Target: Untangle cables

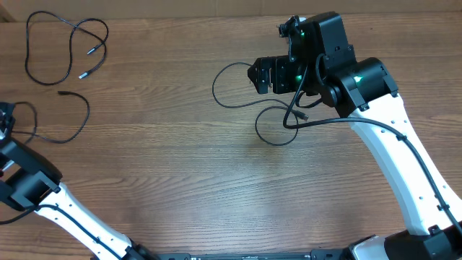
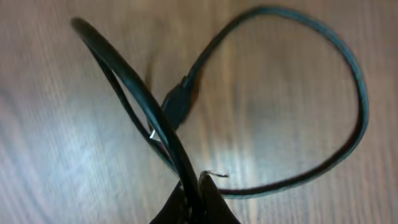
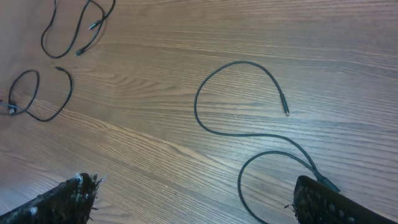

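Three thin black cables lie apart on the wooden table. One cable with silver tips [image 1: 65, 43] is looped at the far left. A second cable [image 1: 76, 119] curves from its plug to my left gripper [image 1: 6, 123] at the left edge. The left wrist view shows that gripper [image 2: 198, 196] shut on this cable [image 2: 298, 180], which loops ahead of it. A third cable [image 1: 231, 87] lies mid-table, partly under my right gripper [image 1: 273, 76]. The right gripper [image 3: 205, 202] is open and empty, above this cable [image 3: 239, 134], whose small loop reaches its right finger.
The right arm's thicker black cable [image 1: 303, 108] hangs over the third cable's loop. In the right wrist view the silver-tipped cable [image 3: 74, 31] and the left cable [image 3: 46, 102] show at the far left. The table's back edge [image 1: 180, 16] runs along the top.
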### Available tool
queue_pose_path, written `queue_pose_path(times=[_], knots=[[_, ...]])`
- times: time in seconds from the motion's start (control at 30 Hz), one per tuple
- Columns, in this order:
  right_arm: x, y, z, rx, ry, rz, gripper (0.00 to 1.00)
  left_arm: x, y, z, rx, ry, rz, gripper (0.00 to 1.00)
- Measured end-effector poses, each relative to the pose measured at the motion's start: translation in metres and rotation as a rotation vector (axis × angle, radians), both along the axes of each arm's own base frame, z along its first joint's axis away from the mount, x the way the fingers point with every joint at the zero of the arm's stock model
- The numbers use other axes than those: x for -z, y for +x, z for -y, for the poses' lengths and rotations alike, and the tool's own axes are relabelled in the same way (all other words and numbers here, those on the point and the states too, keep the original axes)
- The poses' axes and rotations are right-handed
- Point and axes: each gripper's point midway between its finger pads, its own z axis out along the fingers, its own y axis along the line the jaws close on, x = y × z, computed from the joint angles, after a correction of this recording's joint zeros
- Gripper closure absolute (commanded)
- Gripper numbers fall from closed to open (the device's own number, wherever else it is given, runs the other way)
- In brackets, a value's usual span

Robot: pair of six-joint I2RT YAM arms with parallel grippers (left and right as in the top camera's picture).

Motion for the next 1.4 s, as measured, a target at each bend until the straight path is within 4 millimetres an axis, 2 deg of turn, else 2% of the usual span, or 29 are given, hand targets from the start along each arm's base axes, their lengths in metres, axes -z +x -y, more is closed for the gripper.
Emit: queue_pose_path(times=[0.13,0.4,0.47,0.5,0.57,0.63,0.67,0.7,0.73,0.77,0.93,1.0,1.07,1.2,1.33,1.4], knots=[[0.0,0.0,0.0,0.0,0.0,0.0,0.0,-0.002,0.013,0.003,0.136,0.032,-0.019,0.95],[0.0,0.0,0.0,0.0,0.001,0.0,0.0,0.0,0.018,0.01,0.215,0.039,-0.053,0.93],[0.0,0.0,0.0,0.0,0.001,-0.001,0.0,0.003,0.015,0.01,0.216,0.037,-0.066,0.8],[0.0,0.0,0.0,0.0,0.0,0.0,0.0,0.007,0.013,0.011,0.219,0.033,-0.077,0.67],[0.0,0.0,0.0,0.0,0.0,0.0,0.0,0.017,0.008,0.015,0.232,0.015,-0.102,0.55],[0.0,0.0,0.0,0.0,0.0,-0.001,0.0,0.025,0.005,0.017,0.237,0.004,-0.117,0.52],[0.0,0.0,0.0,0.0,0.0,0.0,0.0,0.028,0.003,0.019,0.239,-0.002,-0.124,0.46],[0.0,0.0,0.0,0.0,0.0,0.0,0.0,0.03,0.002,0.02,0.249,-0.006,-0.131,0.34],[0.0,0.0,0.0,0.0,0.0,0.0,0.0,0.032,0.002,0.02,0.258,-0.008,-0.135,0.28],[0.0,0.0,0.0,0.0,0.0,0.0,0.0,0.032,0.002,0.02,0.276,-0.006,-0.14,0.24],[0.0,0.0,0.0,0.0,0.0,0.0,0.0,0.029,0.004,0.02,0.31,-0.004,-0.143,0.2],[0.0,0.0,0.0,0.0,0.0,0.0,0.0,0.019,0.012,0.017,0.319,0.012,-0.112,0.18],[0.0,0.0,0.0,0.0,0.0,-0.001,0.0,0.006,0.023,0.015,0.327,0.031,-0.066,0.1],[0.0,0.0,0.0,0.0,0.0,-0.001,0.0,-0.031,0.047,0.016,0.345,0.074,0.042,0.0],[0.0,0.0,0.0,0.001,0.0,0.0,0.0,-0.075,0.068,0.034,0.361,0.088,0.154,0.0],[0.0,0.0,0.0,0.0,0.0,0.0,0.0,-0.103,0.08,0.052,0.38,0.069,0.24,0.0]])
